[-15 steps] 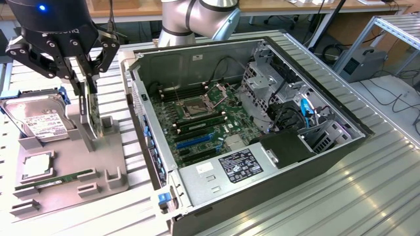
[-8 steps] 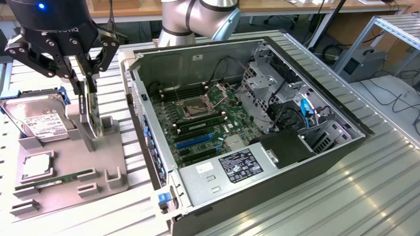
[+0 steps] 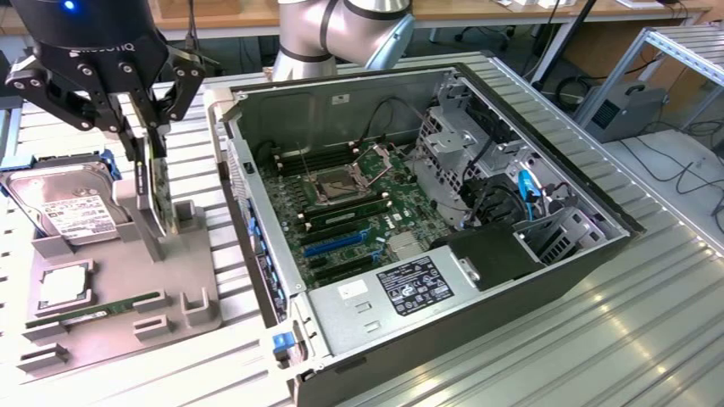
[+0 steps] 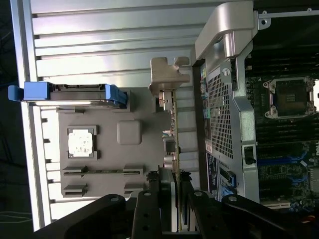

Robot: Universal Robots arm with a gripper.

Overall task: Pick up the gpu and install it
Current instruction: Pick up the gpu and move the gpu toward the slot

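1. Claw (image 3: 147,131): exterior view, eleven o'clock. Its upper body is running off the picture's edge.
2. Gpu (image 3: 156,195): hanging edge-on to the wrist camera, but a face is showing at an angle in the exterior view. Its gripped end is lying hidden between the claw's fingers (image 4: 149,199).
3. Hard drive (image 3: 66,208): at nine o'clock of the gpu. Its label print is reading too small to make out.
4. Robot arm (image 3: 339,34): twelve o'clock, being cut off by the edge.
5. Computer case (image 3: 531,254): its near corner is running out at six o'clock. Its sticker (image 3: 413,286) is showing illegible print.
6. Motherboard (image 4: 289,124): being cut by the wrist view's edge.
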